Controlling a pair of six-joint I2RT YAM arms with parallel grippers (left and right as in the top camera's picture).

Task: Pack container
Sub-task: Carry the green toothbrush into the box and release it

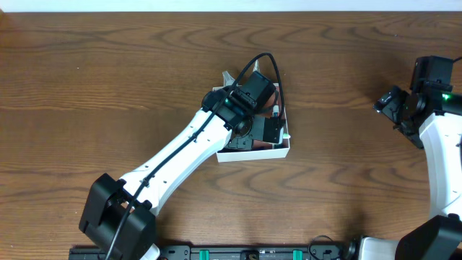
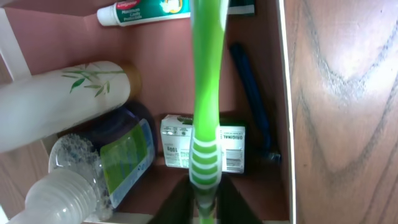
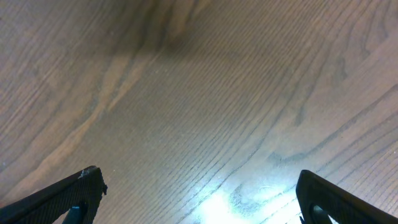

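Container (image 1: 254,156): a square, shallow, white-walled box with a reddish-brown floor (image 2: 161,68). You find it near the middle of the table (image 1: 108,79), directly beneath the left gripper (image 1: 263,130).

Left gripper (image 2: 205,208): the two dark fingers are closed on the striped handle of a green toothbrush (image 2: 205,93). It runs lengthwise above the container floor, away from the wrist camera. You cannot tell whether it touches anything below it.

Contents, as your left wrist view shows them, one of each:
- a toothpaste tube (image 2: 146,10) against the far wall;
- a white bottle (image 2: 62,102) with a leaf print, lying on its side at the left;
- a blue bottle (image 2: 118,162) just beside it, nearer the camera;
- a clear, ribbed piece (image 2: 56,198) at the lower left, its identity unclear;
- a small white box (image 2: 177,149) with printed text, under the toothbrush handle;
- a slim dark blue item (image 2: 252,99) along the right wall (image 2: 283,93).

Right gripper (image 1: 386,105): it sits well apart from the container, at the right side of the table. In your right wrist view its fingers (image 3: 68,199) are spread wide, with only bare wood between them, and the right gripper (image 3: 199,205) holds nothing.

Surface: one dark brown wood-grain tabletop, with a pale strip (image 1: 231,4) along its far edge.
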